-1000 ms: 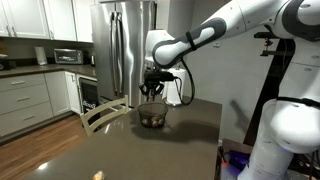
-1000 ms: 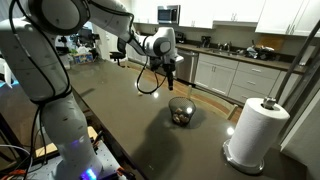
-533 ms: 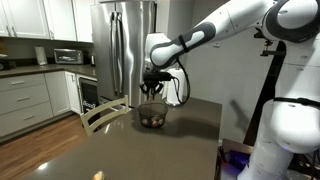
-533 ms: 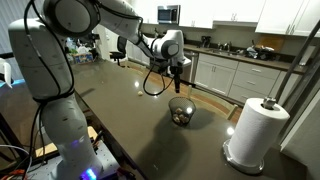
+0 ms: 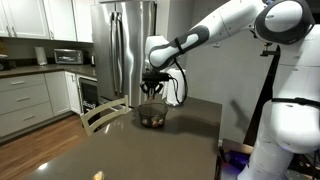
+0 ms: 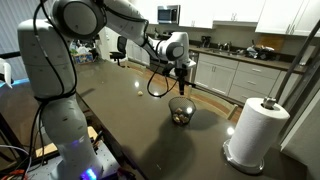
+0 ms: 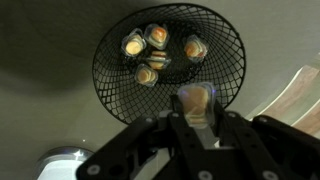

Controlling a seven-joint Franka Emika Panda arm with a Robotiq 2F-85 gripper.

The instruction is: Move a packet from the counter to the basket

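Observation:
My gripper point(image 7: 195, 112) is shut on a pale tan packet point(image 7: 194, 101) and holds it above the near rim of the round dark wire basket point(image 7: 112, 45). Several more packets point(image 7: 152, 56) lie inside the basket. In both exterior views the gripper point(image 5: 152, 88) point(image 6: 183, 78) hangs above the basket point(image 5: 152, 117) point(image 6: 181, 112), which stands on the dark counter point(image 5: 130, 150) point(image 6: 120, 110). Another small tan packet point(image 5: 98, 176) lies out on the counter.
A paper towel roll point(image 6: 254, 130) stands on the counter beside the basket. A pale chair back point(image 5: 100, 115) rises at the counter's far edge. A steel fridge point(image 5: 125, 45) and white cabinets stand behind.
My gripper has shifted a little sideways with the packet and now sits more directly over the basket. The basket has not moved.

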